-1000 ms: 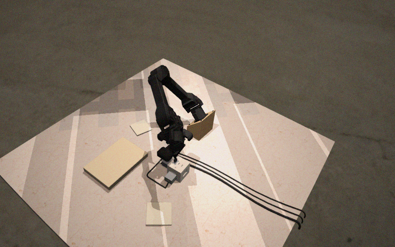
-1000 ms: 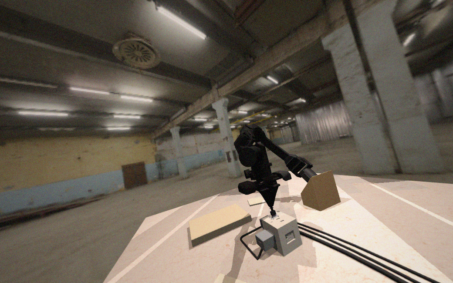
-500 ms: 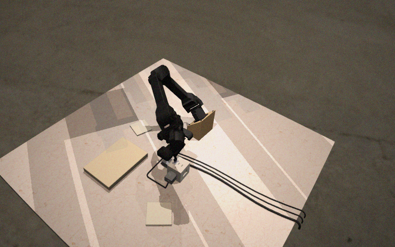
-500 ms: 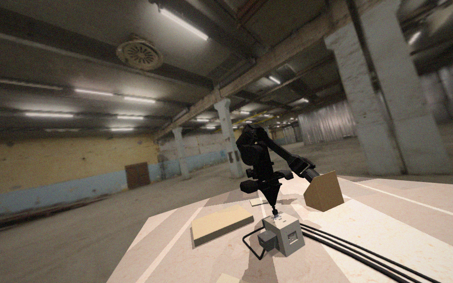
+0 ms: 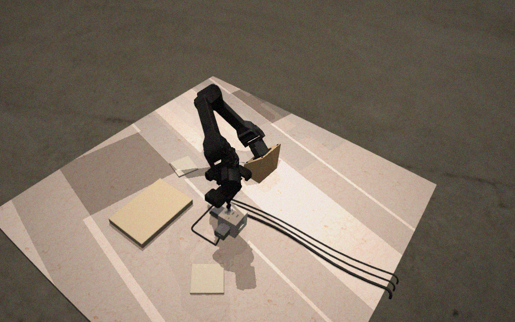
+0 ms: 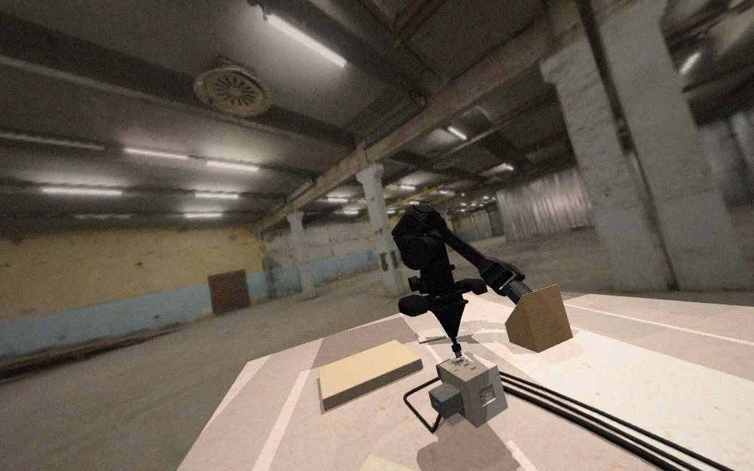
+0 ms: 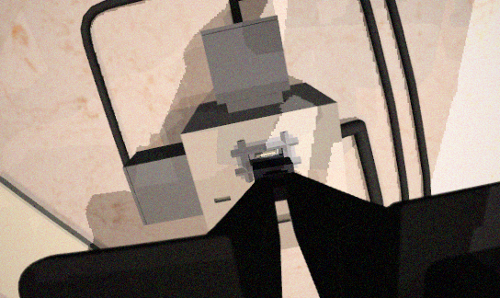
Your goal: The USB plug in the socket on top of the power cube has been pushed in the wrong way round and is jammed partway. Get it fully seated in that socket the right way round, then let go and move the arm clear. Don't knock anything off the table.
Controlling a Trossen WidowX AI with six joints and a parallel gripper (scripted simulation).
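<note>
The fingers are pinched nearly shut on the small black USB plug [image 7: 271,166], gripping it from straight above, probably so it can be drawn straight up out of its socket. The plug sits on top of the grey power cube [image 6: 473,382], on the table [image 5: 331,224]. Black cables [image 5: 311,243] trail away beside the cube.

Light: overhead fluorescent ceiling strips [image 6: 304,38], dim hall.
Shadows: hard-edged bands cast across the pale marbled table top [image 5: 331,191].
Quality: grainy, edges blurred.
</note>
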